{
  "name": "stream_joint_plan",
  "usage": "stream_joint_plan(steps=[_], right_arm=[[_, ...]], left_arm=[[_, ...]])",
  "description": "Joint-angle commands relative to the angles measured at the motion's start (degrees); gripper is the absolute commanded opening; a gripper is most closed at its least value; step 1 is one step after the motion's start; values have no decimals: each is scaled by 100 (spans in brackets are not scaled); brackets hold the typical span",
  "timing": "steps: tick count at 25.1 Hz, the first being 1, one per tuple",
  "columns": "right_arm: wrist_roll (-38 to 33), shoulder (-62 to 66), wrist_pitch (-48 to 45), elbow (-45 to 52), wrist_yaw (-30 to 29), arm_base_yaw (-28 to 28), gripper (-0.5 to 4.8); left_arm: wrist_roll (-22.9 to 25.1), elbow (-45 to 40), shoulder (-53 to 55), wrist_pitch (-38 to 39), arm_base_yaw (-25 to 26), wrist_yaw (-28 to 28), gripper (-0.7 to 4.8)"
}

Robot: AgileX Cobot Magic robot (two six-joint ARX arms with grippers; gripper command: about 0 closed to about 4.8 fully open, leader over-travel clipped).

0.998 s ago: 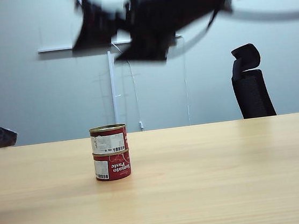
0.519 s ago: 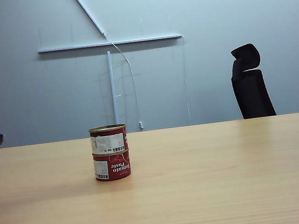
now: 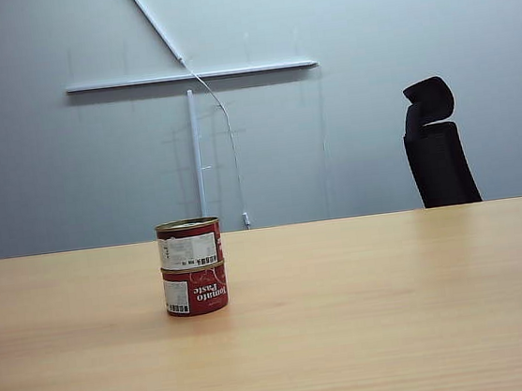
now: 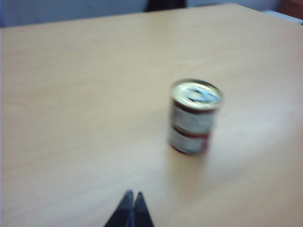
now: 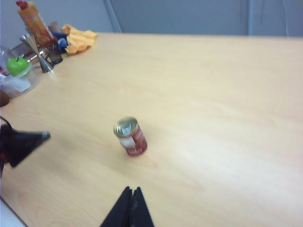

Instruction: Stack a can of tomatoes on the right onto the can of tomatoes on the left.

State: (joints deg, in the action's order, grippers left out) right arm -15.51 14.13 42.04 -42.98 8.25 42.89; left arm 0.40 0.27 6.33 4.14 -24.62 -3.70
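Two stacked cans (image 3: 193,266) clear of both grippers' fingers (image 4: 131,211) (image 5: 129,208) (closed).

Both arms are raised clear, out of the exterior view. The left hand (image 4: 132,208) and the right hand (image 5: 131,205) each hang high, fingertips pressed together.

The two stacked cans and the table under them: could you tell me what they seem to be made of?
Upper can and lower can: probably metal, judging by the shiny silver-gold lid in the left wrist view, wrapped in glossy red and white printed labels. Table: light wood or wood-look laminate, with faint grain and a smooth, softly reflective surface.
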Motion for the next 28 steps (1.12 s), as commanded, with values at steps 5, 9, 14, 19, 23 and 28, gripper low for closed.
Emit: stream_joint_plan(steps=[5, 9, 14, 19, 23, 28], right_arm=[[-555, -1416, 367, 769, 1207, -24, -9], [-470, -1276, 245, 820, 1635, -44, -9], [-289, -1259, 52, 992, 2146, -44, -9], [-72, -1261, -166, 1158, 2295, -42, -9], [-74, -1266, -210, 1204, 2304, -42, -9], [103, -1276, -426, 1204, 2306, -42, -9]], left_arm=[[0, 24, -540, -33, 1008, 0, -4], [0, 24, -601, -72, 1388, -39, -4], [0, 24, -601, -33, 1853, 24, -4], [0, 24, -601, -33, 2194, 13, -4], [0, 24, -601, -33, 2319, -4, -4], [0, 24, -601, -33, 2361, -15, -4]])
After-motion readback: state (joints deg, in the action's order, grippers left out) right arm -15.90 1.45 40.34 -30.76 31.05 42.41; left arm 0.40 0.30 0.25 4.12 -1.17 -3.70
